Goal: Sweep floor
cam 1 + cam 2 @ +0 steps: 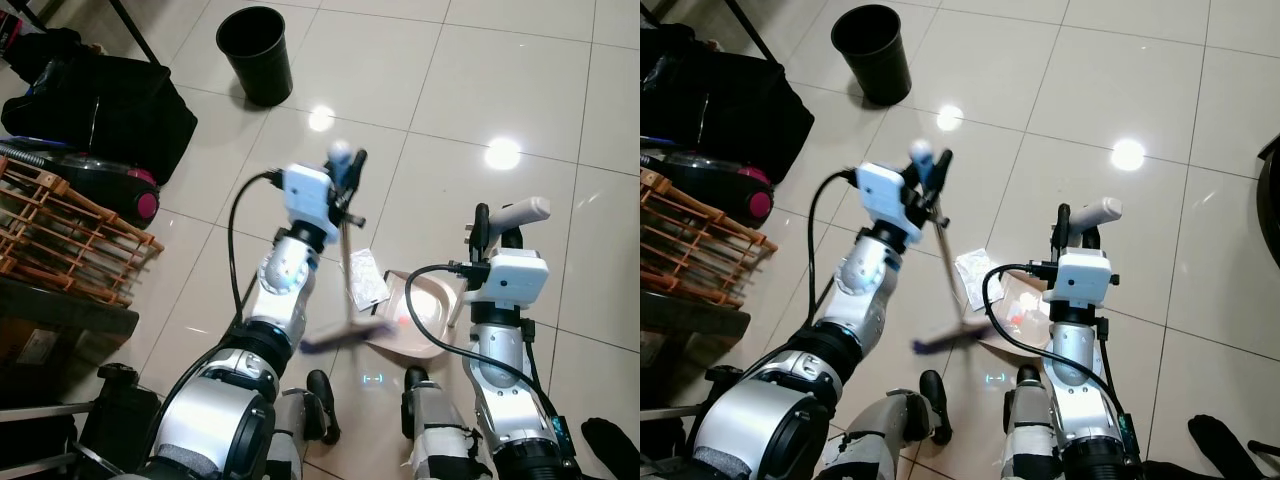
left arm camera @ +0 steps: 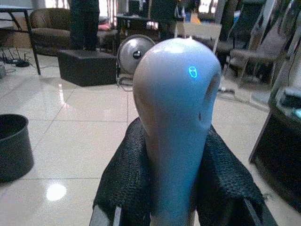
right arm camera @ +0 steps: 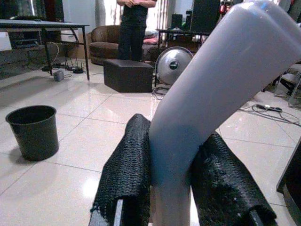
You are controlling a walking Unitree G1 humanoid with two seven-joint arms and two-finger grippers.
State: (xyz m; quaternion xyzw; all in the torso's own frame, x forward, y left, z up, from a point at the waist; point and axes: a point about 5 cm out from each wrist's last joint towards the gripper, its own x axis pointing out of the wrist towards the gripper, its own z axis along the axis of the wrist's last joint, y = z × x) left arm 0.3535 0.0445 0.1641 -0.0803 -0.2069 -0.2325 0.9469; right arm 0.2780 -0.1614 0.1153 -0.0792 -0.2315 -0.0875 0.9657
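Sweeping in hand: our left tool (image 1: 345, 170) is clamped on the broom (image 1: 345, 300), its bristles at the dustpan (image 1: 425, 320) lip; our right tool (image 1: 495, 225) grips the dustpan handle. Next, we judge: nudge the wrapper (image 1: 367, 278) (just beside) in.

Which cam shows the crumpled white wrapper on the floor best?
Left eye view: the crumpled white plastic wrapper lies unobstructed on the tile beside the pale pink plastic dustpan. Right eye view shows it too, with the broom stick crossing its edge. Wrist views look across the room instead.
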